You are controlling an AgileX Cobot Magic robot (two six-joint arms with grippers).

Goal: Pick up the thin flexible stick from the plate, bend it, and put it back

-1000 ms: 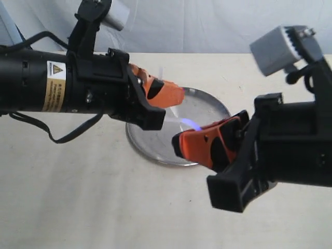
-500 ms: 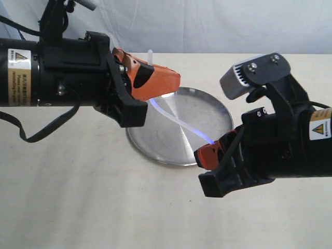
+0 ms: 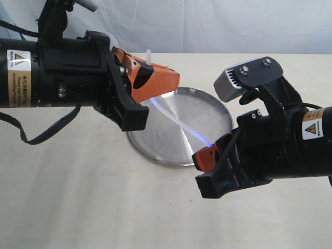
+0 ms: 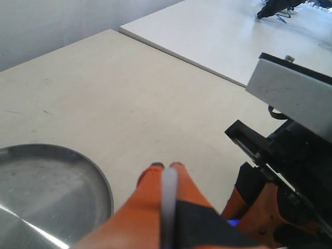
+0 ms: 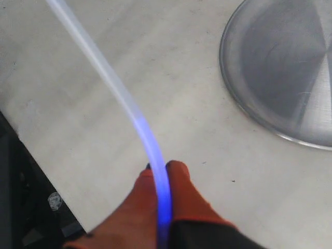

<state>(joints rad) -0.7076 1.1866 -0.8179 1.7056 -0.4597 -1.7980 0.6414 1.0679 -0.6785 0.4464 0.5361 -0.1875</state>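
Observation:
The thin flexible stick (image 3: 174, 118) is a white translucent strip held in the air above the plate (image 3: 207, 111), gently curved between both grippers, with a blue glow near its right end. My left gripper (image 3: 174, 79) is shut on its left end, whose tip pokes up behind the orange fingers. My right gripper (image 3: 203, 155) is shut on the other end at the plate's near right rim. In the left wrist view the stick (image 4: 168, 202) lies clamped between the orange fingers, gripper (image 4: 165, 167). In the right wrist view the stick (image 5: 111, 80) arcs away from the shut gripper (image 5: 160, 167).
The steel plate (image 5: 290, 67) sits on a pale beige table, with nothing lying in it. A second table edge shows in the left wrist view, with the right arm's black housing (image 4: 290, 155) close by. A white cloth backdrop hangs behind the table.
The grippers have drawn apart, right gripper moving rightward, so the stick went from a short bent span to a longer, nearly straight one. In the last half second little moved.

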